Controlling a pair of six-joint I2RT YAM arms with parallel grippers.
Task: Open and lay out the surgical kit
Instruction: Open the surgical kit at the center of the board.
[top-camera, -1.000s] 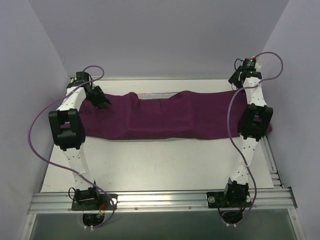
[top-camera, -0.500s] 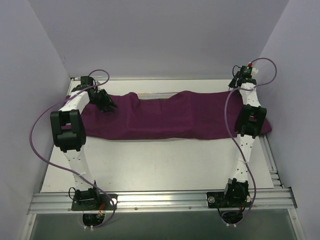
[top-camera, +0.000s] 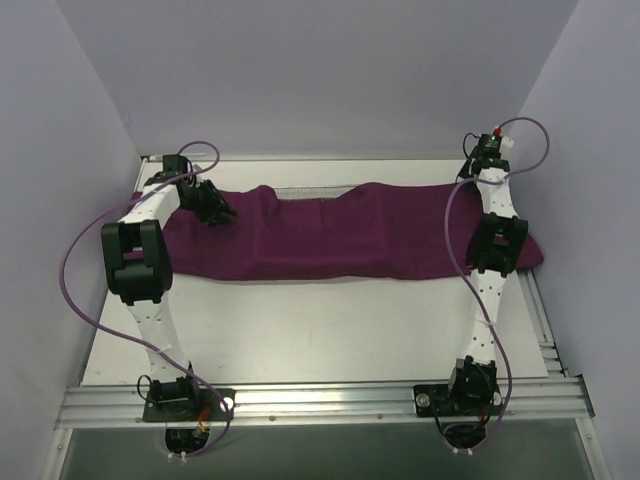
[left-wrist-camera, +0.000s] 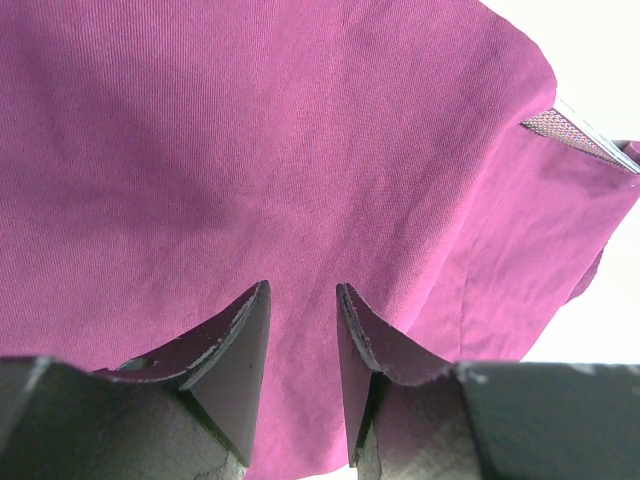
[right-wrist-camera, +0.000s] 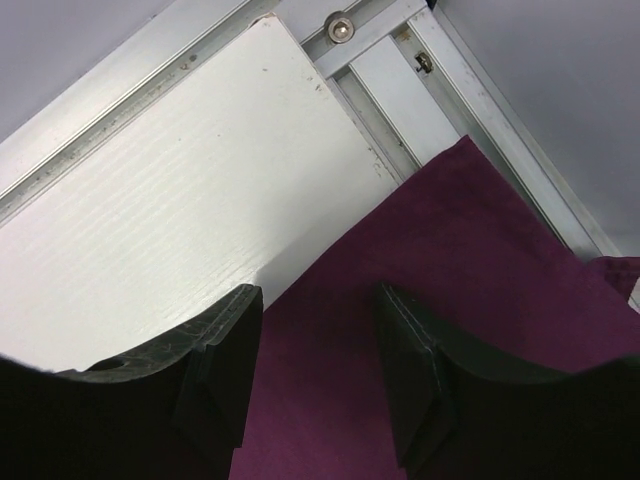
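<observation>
As wrist views alone show, left hand (left-wrist-camera: 303, 288) and right hand (right-wrist-camera: 320, 290) gape over wrap (left-wrist-camera: 250, 130).

The purple cloth wrap (top-camera: 330, 235) lies spread across the table (top-camera: 330, 330), a mesh tray (top-camera: 310, 189) edge showing.

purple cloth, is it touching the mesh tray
Touching: the left wrist view shows the cloth draped straight over the mesh tray, with only the tray's edge peeking out.

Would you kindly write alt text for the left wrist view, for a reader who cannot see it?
Purple cloth fills nearly the whole view, with the left gripper open at the bottom, its two dark fingers apart. A strip of mesh tray shows at the cloth's upper right edge.
</observation>
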